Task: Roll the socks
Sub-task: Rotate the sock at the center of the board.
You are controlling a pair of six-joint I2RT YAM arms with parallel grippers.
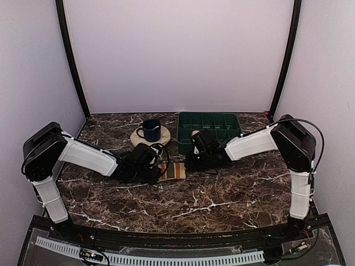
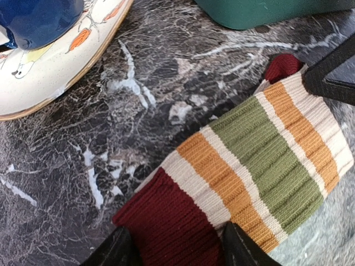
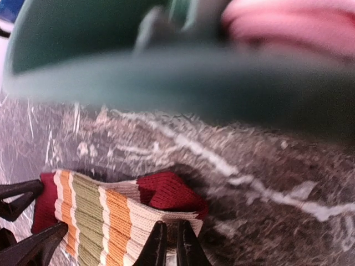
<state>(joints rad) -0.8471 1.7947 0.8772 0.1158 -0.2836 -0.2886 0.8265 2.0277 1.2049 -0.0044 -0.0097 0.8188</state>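
Observation:
The cream sock (image 1: pixel 175 170) with green, orange and maroon stripes lies flat on the marble between both grippers. My left gripper (image 2: pixel 177 244) is open, and its fingers flank the maroon end of the striped sock (image 2: pixel 260 160). My right gripper (image 3: pixel 167 238) is pinched onto the cream edge at the other end of that sock (image 3: pixel 94 216), where a maroon part is folded over. The pink sock (image 3: pixel 294 27) shows blurred inside the green tray (image 3: pixel 166 72). In the top view the left gripper (image 1: pixel 157 169) and right gripper (image 1: pixel 191 163) are at either end of the sock.
The green tray (image 1: pixel 209 114) stands just behind the right gripper. A blue mug (image 1: pixel 151 129) sits on a round coaster (image 1: pixel 164 133) behind the left gripper, and mug (image 2: pixel 39 19) and coaster (image 2: pixel 50 72) lie close to the sock's left side.

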